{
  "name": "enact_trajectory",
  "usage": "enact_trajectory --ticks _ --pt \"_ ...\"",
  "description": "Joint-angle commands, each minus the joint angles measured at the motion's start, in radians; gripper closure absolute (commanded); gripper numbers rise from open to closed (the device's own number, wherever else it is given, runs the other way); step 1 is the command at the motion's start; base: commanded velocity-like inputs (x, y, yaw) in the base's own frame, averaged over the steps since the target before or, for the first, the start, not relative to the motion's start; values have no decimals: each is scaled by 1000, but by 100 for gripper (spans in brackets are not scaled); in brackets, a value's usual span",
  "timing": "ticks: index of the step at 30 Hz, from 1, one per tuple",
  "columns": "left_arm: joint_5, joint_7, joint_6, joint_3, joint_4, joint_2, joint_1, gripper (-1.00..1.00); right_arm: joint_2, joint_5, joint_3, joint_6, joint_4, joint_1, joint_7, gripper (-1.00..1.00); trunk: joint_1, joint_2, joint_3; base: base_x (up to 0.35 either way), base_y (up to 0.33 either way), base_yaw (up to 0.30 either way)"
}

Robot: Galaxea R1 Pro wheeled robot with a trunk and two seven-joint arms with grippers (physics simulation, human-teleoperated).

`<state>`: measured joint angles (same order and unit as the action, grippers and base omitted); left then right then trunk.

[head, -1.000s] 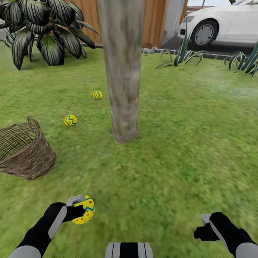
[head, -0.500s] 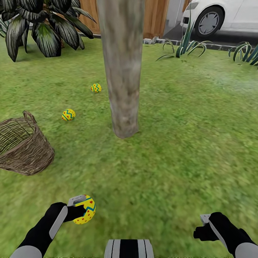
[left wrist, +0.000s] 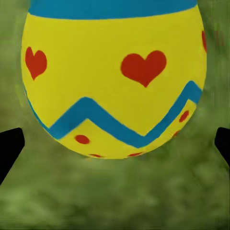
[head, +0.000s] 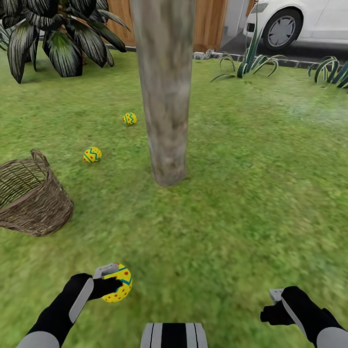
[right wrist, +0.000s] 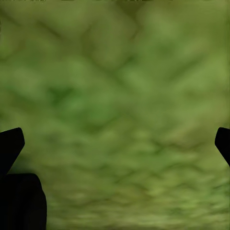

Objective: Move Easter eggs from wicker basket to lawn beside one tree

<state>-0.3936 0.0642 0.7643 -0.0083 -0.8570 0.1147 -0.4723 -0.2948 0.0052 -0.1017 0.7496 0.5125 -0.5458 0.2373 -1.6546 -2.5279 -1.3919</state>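
Observation:
A yellow Easter egg (head: 118, 284) with red hearts and a blue zigzag hangs just above the lawn (head: 232, 203), and my left gripper (head: 113, 282) is open around it. In the left wrist view the egg (left wrist: 115, 76) sits between the black fingertips (left wrist: 9, 146). Two more eggs (head: 129, 118) (head: 92, 154) lie on the grass left of the tree (head: 164, 96), whose grey-brown trunk stands straight ahead. At the left the wicker basket (head: 31, 200) leans on the lawn, and no egg shows in the part of its inside I can see. My right gripper (head: 271, 305) is open over bare grass (right wrist: 115, 96).
A broad-leaved palm (head: 58, 34) grows at the back left. The wooden fence (head: 208, 24) runs behind the tree. A white car (head: 299, 19) and spiky plants (head: 251, 63) are at the back right. Open grass stretches right of the trunk.
The whole view first shifted as the camera tilted slightly down. Since then my left gripper has edged slightly right with the egg. The right arm has stayed put.

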Motion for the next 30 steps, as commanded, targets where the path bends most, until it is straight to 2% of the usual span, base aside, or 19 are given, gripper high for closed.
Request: enact_trajectory --ticks 1,13,19,25,30 --pt "-10 7 4 -1 -1 0 0 -100 -1 1 -6 4 1 0 3 -100 0 0 -1 0 0 0" --pt "-11 6 3 1 1 -1 0 -100 -1 1 -6 4 1 0 3 -100 0 0 -1 0 0 0" --pt "-2 16 3 -1 2 -23 0 -100 -1 1 -6 4 1 0 3 -100 3 1 22 0 0 0" --pt "-8 16 4 1 3 -24 0 -100 -1 1 -6 4 1 0 2 -100 6 3 46 -6 0 0" --pt "-10 16 3 1 14 -26 0 -100 -1 1 -6 4 1 0 2 -100 8 4 65 -281 0 0"
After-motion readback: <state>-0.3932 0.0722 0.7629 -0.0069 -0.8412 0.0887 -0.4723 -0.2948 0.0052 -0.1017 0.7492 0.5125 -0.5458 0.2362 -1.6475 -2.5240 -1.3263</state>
